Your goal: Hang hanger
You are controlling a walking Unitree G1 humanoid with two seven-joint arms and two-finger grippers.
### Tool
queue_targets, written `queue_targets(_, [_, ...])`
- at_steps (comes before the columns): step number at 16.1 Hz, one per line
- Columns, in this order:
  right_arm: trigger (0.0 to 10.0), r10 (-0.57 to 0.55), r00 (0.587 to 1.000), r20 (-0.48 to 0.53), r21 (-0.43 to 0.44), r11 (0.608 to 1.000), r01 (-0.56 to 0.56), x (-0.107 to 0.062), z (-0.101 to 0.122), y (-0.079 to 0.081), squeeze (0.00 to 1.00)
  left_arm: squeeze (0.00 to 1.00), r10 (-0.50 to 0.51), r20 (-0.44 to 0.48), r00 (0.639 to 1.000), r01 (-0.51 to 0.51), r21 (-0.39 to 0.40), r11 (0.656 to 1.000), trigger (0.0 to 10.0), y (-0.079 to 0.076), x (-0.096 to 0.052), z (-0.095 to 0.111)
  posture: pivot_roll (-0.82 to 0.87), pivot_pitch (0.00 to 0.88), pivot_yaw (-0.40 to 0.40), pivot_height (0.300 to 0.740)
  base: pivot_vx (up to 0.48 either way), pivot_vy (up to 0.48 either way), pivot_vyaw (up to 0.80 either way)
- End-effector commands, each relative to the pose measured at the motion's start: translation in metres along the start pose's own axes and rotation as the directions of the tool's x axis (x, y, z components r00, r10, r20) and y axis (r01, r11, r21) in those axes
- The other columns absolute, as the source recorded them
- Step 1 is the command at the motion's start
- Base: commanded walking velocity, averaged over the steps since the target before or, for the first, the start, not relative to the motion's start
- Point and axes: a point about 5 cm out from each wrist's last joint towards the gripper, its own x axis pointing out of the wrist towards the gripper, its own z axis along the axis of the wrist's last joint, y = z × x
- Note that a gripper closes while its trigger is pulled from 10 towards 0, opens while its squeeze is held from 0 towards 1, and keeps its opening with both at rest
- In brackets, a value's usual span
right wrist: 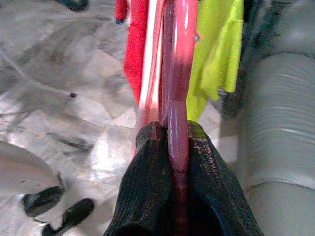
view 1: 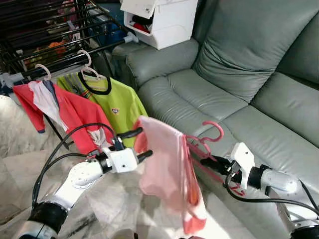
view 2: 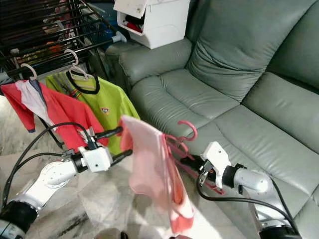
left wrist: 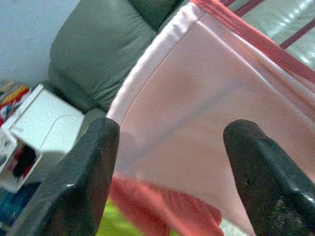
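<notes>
A pink hanger (view 1: 209, 142) carries a pale pink garment (view 1: 167, 169) in mid-air in front of the sofa. My right gripper (view 1: 209, 162) is shut on the hanger's frame; in the right wrist view the pink hanger bar (right wrist: 178, 123) sits pinched between the black fingers (right wrist: 147, 191). My left gripper (view 1: 142, 144) stands open at the garment's left edge, both fingers below the cloth's top corner. In the left wrist view the pink garment (left wrist: 206, 128) lies just beyond the spread fingers (left wrist: 93, 167). The black drying rack (view 1: 55, 35) stands at the far left.
Two hangers on the rack hold a red top (view 1: 60, 112) and a lime-green shirt (view 1: 117, 102). A grey-green leather sofa (view 1: 239, 84) lies ahead and to the right. A white storage box (view 1: 162, 20) rests on the sofa arm. The floor (view 1: 20, 164) is pale marble.
</notes>
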Motion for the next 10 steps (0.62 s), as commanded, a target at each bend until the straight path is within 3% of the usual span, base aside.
queue_targets(1, [10.0,0.020,0.999,0.037,-0.032,0.999,-0.019,0.001,0.012,-0.004,0.00,1.00,-0.033,-0.003,0.999,0.033,0.040,0.999,10.0,0.004,0.000,-0.001,-0.07,0.067,0.033,0.740,0.000,0.000,0.00])
queue_targets(3, [10.0,0.050,0.999,0.022,-0.070,0.996,-0.048,0.001,0.014,-0.005,0.00,1.00,-0.032,0.009,0.999,0.031,0.066,0.997,10.0,0.012,0.005,0.000,-0.07,0.069,0.034,0.740,0.000,0.000,0.00])
queue_targets(4, [10.0,0.078,0.997,0.000,-0.115,0.990,-0.078,0.001,0.014,-0.003,0.00,0.78,-0.037,0.016,0.999,0.035,0.093,0.995,10.0,0.017,0.011,0.001,-0.07,0.065,0.037,0.740,0.000,0.000,0.00])
queue_targets(5, [10.0,0.085,0.996,-0.006,-0.126,0.988,-0.085,0.001,0.015,-0.002,0.00,0.78,-0.037,0.018,0.999,0.035,0.095,0.995,10.0,0.019,0.013,0.002,-0.07,0.065,0.037,0.740,0.000,0.000,0.00])
queue_targets(6, [10.0,0.094,0.996,-0.011,-0.146,0.985,-0.094,0.002,0.016,-0.002,0.00,0.00,-0.039,0.024,0.999,0.037,0.102,0.994,10.0,0.023,0.018,0.003,-0.07,0.063,0.042,0.740,0.000,0.000,0.00])
queue_targets(9, [10.0,0.092,0.995,-0.031,-0.218,0.971,-0.097,0.002,0.018,-0.002,0.00,0.00,-0.087,0.026,0.996,0.084,0.095,0.992,10.0,0.023,0.027,0.001,-0.08,0.059,0.048,0.740,0.000,0.000,0.00])
queue_targets(10, [10.0,0.091,0.996,-0.022,-0.227,0.969,-0.093,0.002,0.019,-0.002,0.00,0.00,-0.114,0.032,0.993,0.111,0.090,0.990,3.1,0.021,0.027,0.001,-0.09,0.059,0.051,0.740,0.000,0.000,0.00])
